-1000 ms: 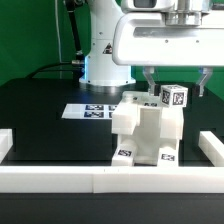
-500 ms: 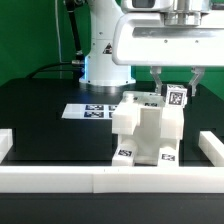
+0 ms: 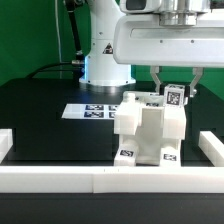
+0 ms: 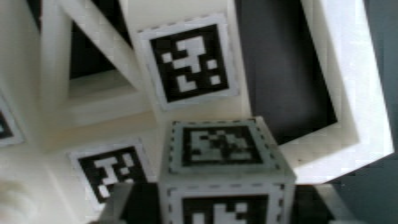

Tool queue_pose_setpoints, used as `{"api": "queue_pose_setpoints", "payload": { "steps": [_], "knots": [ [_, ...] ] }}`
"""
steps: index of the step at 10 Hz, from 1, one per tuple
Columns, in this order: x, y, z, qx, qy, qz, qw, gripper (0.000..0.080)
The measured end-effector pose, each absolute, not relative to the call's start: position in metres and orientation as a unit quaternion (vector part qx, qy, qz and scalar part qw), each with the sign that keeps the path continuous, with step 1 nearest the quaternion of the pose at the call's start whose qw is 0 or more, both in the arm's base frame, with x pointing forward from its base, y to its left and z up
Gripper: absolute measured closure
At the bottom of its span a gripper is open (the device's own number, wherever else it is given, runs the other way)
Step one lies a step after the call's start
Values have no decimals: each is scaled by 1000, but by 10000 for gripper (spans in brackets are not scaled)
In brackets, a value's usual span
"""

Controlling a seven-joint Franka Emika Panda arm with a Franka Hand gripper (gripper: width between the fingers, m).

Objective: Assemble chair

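The partly built chair [image 3: 148, 130] is a blocky white assembly with square tags, standing near the front rail in the exterior view. A small white tagged leg block [image 3: 174, 97] sits at its upper corner, on the exterior view's right. My gripper [image 3: 174, 90] hangs straight above it, with one dark finger pressed against each side of the block. In the wrist view the same leg block [image 4: 222, 150] fills the space between the jaws of my gripper [image 4: 222, 198]. Beyond it are the chair's white frame pieces and a large tag [image 4: 191, 62].
The marker board [image 3: 88, 111] lies flat on the black table behind the chair. Low white border rails run along the front [image 3: 100, 179], the exterior view's left [image 3: 5, 143] and its right [image 3: 212, 148]. The arm's white base [image 3: 105, 65] stands at the back.
The fingers have come together from a wider stance onto the sides of the leg block, which straightened slightly. Over the last half second the chair has shifted slightly to the exterior view's right and the gripper has turned a little.
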State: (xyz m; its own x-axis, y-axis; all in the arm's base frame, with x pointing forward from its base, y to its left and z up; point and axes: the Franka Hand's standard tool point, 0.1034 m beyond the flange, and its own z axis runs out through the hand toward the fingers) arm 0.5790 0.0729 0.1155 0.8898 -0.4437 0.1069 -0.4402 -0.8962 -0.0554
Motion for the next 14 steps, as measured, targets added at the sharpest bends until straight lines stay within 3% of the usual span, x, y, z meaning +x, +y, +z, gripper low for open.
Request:
{"api": "queue_pose_setpoints", "payload": {
  "steps": [14],
  "knots": [
    [578,80,115,-812,580,-42,45,511]
  ]
}}
